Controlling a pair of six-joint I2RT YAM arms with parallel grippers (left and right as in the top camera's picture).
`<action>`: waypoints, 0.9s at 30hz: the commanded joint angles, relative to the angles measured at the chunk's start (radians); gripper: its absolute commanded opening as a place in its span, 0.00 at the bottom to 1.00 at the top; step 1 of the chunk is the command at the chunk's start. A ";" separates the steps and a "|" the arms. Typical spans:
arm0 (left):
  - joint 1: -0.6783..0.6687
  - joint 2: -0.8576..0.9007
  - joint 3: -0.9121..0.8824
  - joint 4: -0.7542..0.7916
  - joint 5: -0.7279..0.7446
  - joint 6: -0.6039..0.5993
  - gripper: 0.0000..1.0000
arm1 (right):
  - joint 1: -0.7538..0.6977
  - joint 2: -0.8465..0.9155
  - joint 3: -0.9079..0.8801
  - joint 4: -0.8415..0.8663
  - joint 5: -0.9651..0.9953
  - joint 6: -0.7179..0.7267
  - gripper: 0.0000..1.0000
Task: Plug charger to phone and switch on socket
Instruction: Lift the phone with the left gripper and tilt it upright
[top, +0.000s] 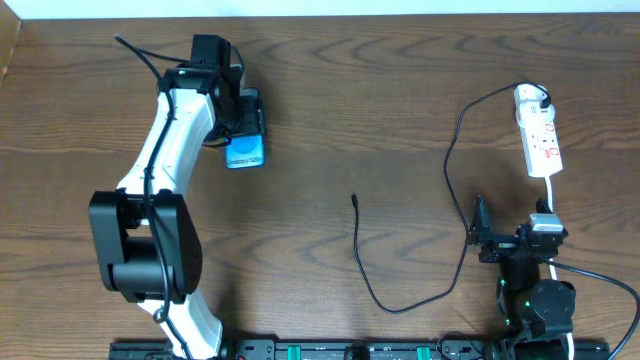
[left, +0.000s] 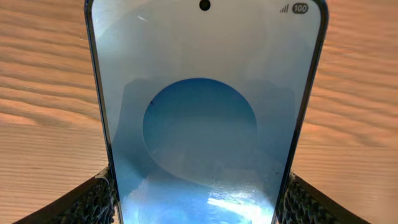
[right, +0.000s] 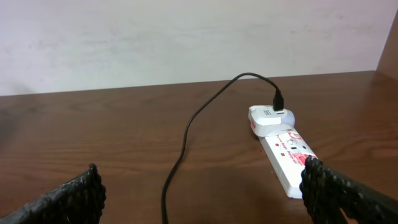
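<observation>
Mostly dark brown wood-grain table (top: 330, 90), grain running side to side, matte with a soft sheen. Nearest, at the right near edge: right gripper (right: 200, 186), jaws wide apart, nothing between them, black ribbed pads (right: 74, 196) at either side of its view. Just ahead lies the charger (top: 385, 303): thin black cable, loose loop on the wood near the front, one end running to a small black plug tip (top: 354, 198) lying free mid-table, well apart from the phone (left: 199, 124). Its other run climbs the right side, arcs over and enters the white adapter (right: 268, 118), a rounded block seated at the far end of the socket (top: 543, 140). That is a narrow white strip, red marks on top, with a white cord (top: 551, 190) leaving its near end. Far left: the phone, slim, dark edges, glossy pale-blue screen with a darker blue disc, clamped across its width by the left gripper (left: 198, 183), textured pads (left: 93, 202) against both long edges. Resting or lifted, cannot tell. Beyond the far edge, plain off-white wall (right: 186, 37)
</observation>
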 joint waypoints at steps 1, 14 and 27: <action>0.002 -0.034 0.009 -0.003 0.225 -0.129 0.07 | 0.003 -0.007 -0.001 -0.004 0.005 0.009 0.99; 0.002 -0.034 0.009 -0.122 0.769 -0.563 0.07 | 0.003 -0.007 -0.001 -0.004 0.005 0.009 0.99; 0.002 -0.034 0.009 -0.124 1.131 -0.913 0.07 | 0.003 -0.007 -0.001 -0.004 0.005 0.009 0.99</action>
